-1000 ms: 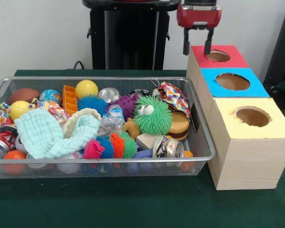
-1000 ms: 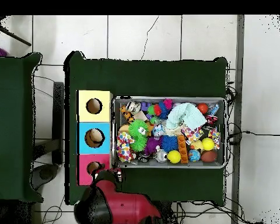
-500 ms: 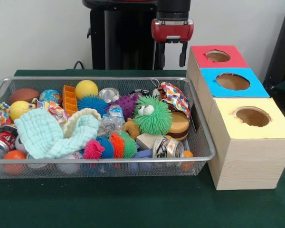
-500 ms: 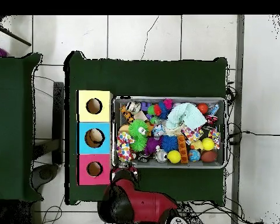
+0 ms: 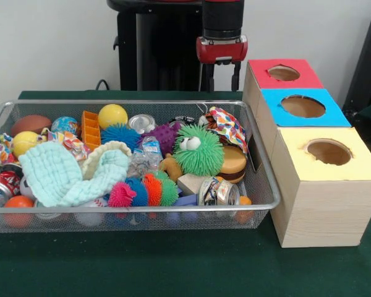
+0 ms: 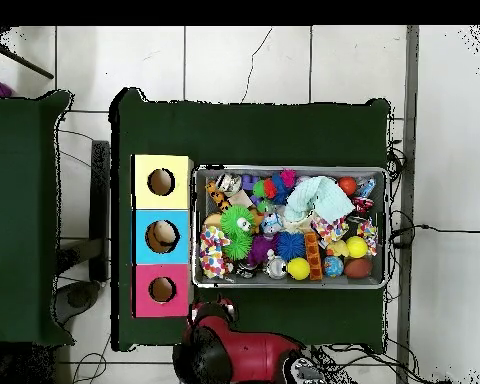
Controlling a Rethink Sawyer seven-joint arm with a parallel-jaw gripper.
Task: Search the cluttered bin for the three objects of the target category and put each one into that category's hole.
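The cluttered bin [image 5: 136,103], a silver wire-mesh basket, lies on the green table and also shows in the overhead view [image 6: 387,232]. It holds several toys: a green furry toy [image 5: 199,150], a yellow ball [image 5: 112,115], a purple spiky ball [image 5: 167,135], a mint cloth [image 5: 68,173], and cans [image 5: 217,190]. Beside it stand three wooden boxes with holes: red [image 5: 260,71], blue [image 5: 272,102], yellow [image 5: 358,164]. My gripper [image 5: 222,79] hangs open and empty behind the bin's far rim, just left of the red box. In the overhead view it [image 6: 208,303] sits by the bin's corner.
A blue spiky ball [image 5: 119,134], an orange block [image 5: 90,129], a burger toy [image 5: 234,163] and a brown ball [image 5: 29,124] also lie in the bin. The black pedestal [image 5: 167,49] stands behind. In the overhead view something brown shows in the blue box's hole [image 6: 162,235].
My gripper has moved from above the red box's hole leftward in the front view, to behind the bin's far rim. It stays open and empty. The bin's contents have not moved.
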